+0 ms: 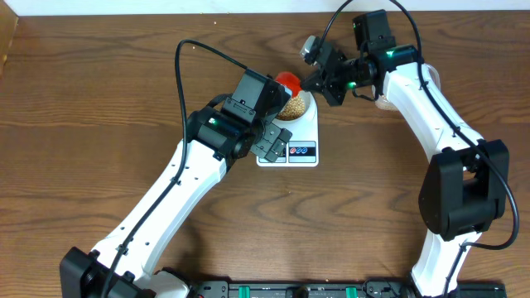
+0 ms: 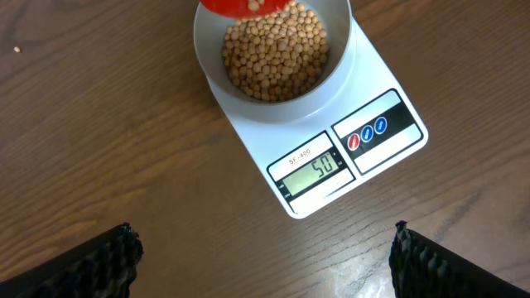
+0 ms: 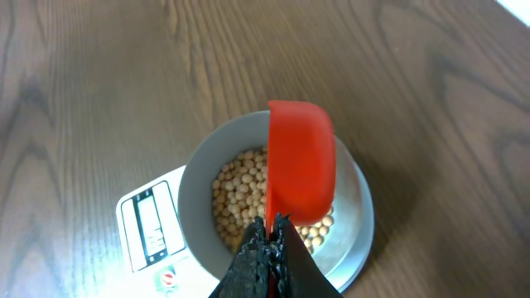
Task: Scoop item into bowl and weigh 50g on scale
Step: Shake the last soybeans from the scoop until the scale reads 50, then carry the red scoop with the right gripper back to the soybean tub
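The pale blue-grey bowl (image 2: 339,70) stands on the white scale (image 2: 389,149) and holds a heap of tan beans (image 2: 276,51). The display (image 2: 313,168) reads 50. My right gripper (image 3: 272,228) is shut on the handle of a red scoop (image 3: 301,157), which is tipped on its side over the bowl (image 3: 195,194). In the overhead view the scoop (image 1: 287,82) sits above the bowl's far edge (image 1: 308,106). My left gripper (image 2: 265,257) is open and empty, hovering above the scale (image 1: 310,141).
Bare wooden table all round the scale. A pale object (image 1: 385,102) lies partly hidden behind my right arm at the back right. One stray bean (image 2: 16,49) lies on the table to the left.
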Controlling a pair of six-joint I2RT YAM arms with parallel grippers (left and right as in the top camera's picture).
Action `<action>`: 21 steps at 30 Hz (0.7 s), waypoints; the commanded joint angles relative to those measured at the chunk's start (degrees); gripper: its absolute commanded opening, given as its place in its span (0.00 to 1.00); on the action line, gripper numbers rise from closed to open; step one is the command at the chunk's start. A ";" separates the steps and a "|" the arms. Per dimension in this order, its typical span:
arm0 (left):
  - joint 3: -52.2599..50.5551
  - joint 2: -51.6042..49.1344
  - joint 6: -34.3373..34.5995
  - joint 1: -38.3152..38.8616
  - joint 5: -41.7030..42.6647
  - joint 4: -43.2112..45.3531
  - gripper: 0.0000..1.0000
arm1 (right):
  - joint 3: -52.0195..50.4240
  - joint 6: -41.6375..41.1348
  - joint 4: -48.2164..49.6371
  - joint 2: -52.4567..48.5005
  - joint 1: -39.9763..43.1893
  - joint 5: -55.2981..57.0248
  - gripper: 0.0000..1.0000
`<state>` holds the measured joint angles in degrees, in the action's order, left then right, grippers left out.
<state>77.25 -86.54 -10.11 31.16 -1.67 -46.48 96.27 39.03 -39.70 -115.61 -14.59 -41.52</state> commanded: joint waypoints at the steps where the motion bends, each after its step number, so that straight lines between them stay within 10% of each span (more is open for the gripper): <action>1: -0.44 -0.04 0.52 -0.24 -0.31 -0.22 0.98 | 0.15 0.90 0.76 1.18 -0.42 -0.81 0.01; 21: -0.44 -0.04 0.52 -0.24 -0.31 -0.22 0.98 | 0.15 -14.25 0.22 1.18 1.46 -7.37 0.01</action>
<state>77.25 -86.54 -10.11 31.16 -1.67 -46.48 96.27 30.15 -39.31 -115.61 -14.15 -44.27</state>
